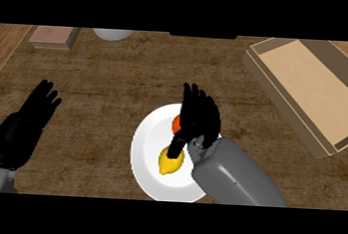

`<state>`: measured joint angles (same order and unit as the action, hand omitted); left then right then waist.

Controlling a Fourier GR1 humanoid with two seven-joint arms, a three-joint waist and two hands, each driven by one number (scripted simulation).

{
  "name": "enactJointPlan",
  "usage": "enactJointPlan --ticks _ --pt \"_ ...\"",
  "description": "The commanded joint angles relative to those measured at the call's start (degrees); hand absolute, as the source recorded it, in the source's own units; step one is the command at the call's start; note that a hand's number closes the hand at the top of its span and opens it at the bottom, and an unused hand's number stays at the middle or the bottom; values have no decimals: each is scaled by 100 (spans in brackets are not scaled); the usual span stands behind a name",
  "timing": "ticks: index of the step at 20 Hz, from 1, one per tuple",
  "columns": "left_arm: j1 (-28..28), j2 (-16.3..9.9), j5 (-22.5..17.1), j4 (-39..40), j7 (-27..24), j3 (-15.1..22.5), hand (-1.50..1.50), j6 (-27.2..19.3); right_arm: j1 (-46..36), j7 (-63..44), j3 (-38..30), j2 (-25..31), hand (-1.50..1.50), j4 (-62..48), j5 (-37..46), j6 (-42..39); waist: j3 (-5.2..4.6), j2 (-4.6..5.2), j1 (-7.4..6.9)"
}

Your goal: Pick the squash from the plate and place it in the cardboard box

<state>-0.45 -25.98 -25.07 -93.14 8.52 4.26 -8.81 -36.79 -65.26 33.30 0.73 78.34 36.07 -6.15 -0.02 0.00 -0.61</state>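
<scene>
- While its fingers stretch straight forward, the right robot hand [199,115] hangs over the white plate [149,142] on the wooden worktop [120,76], spread wide and holding nothing that can be seen.
- Just below and to the left of that hand's thumb lies the yellow squash [170,161], still on the plate; the thumb points down toward its upper end, though whether the two touch cannot be told.
- An orange-red item [176,122] shows at the left edge of the same hand, partly hidden under the fingers and also on the plate.
- Beyond the right robot hand, up and to its right, sits the cardboard box [311,86], open at the top and set at a slant, well apart from the plate.
- Far to the left of the plate, the left robot hand [36,107] rests near the view's edge, fingers straight and raised, gripping nothing.
- At the far side of the worktop, ahead and to the left of the right robot hand, stand a pale brown block [54,37] and a white rounded object [112,34], each cut off by the view's upper limit.
</scene>
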Motion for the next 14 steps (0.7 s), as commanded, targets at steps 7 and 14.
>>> enactJointPlan --ticks 7,14 --pt "185 5 -115 127 -140 -352 0 469 -144 -601 133 -70 -150 -827 -132 274 -1 -1 -12" --pt "-112 -52 -67 12 282 -494 0 430 -496 -1029 199 -70 -150 -915 -477 91 0 -6 -3"
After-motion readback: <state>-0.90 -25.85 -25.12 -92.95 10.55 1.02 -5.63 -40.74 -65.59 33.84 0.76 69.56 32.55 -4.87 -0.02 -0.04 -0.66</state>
